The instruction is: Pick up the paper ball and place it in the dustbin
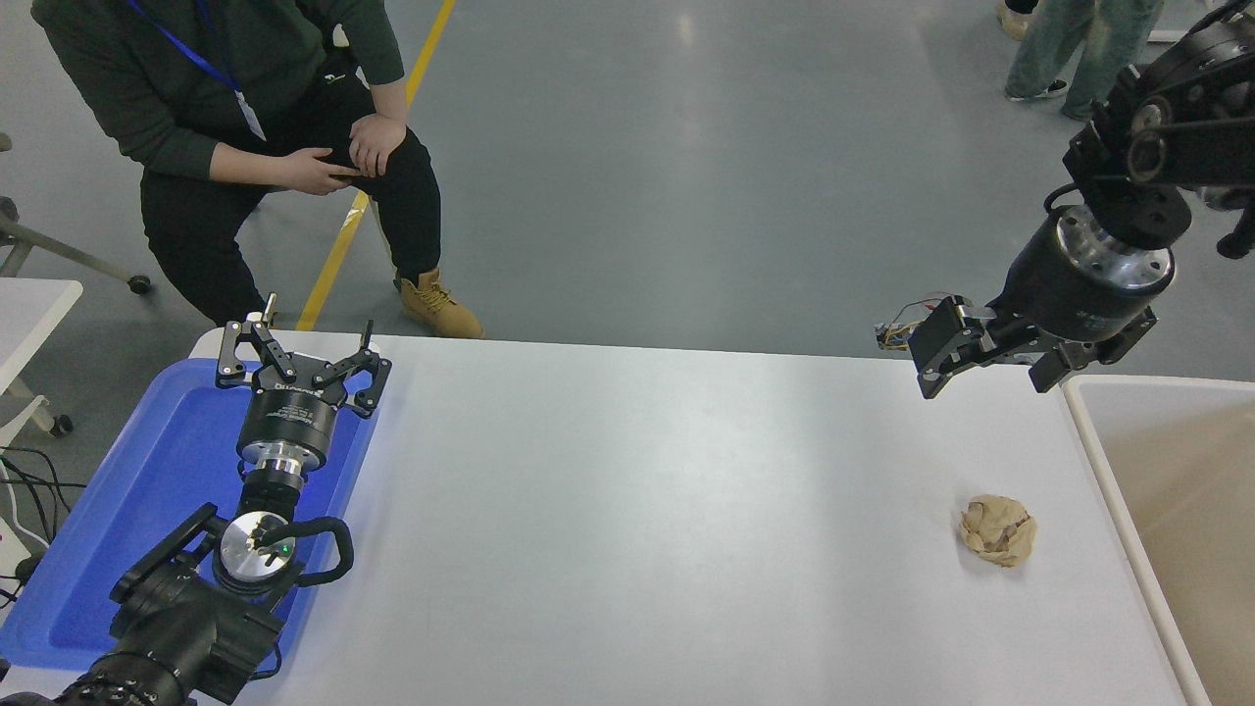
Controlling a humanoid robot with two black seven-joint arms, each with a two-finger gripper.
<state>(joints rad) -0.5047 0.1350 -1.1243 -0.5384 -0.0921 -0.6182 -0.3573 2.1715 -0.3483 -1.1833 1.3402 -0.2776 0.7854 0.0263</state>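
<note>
Head view: right gripper point(990, 365) hangs above the table's far right part, jaws spread, nothing between them. Paper ball point(998, 530) lies on the white table point(627, 510) below and nearer the camera than the gripper, well apart from it, not yet touched. Dustbin point(1098, 461) sits just to the gripper's right, its off-white rim near the ball (only the bin's left part is in frame).

Risks, as I judge them: the wad is light and uneven, so a descent that lands off-centre could nudge it away or roll it toward the table edge; fingers closing on a loose fold alone could let it slip out during the lift. The bin rim lies close to the ball's right side, so one finger could clip the rim on approach. Carrying low over the rim could knock the ball loose.

Around: left gripper point(299, 368) parked far to the left over a blue tray point(147, 490), jaws open and empty. A seated person point(245, 127) is beyond the table's far edge, hands on knee, clear of the work zone. Loose wiring point(897, 328) dangles beside the right gripper's left side. Nothing stands between the gripper and the ball.
</note>
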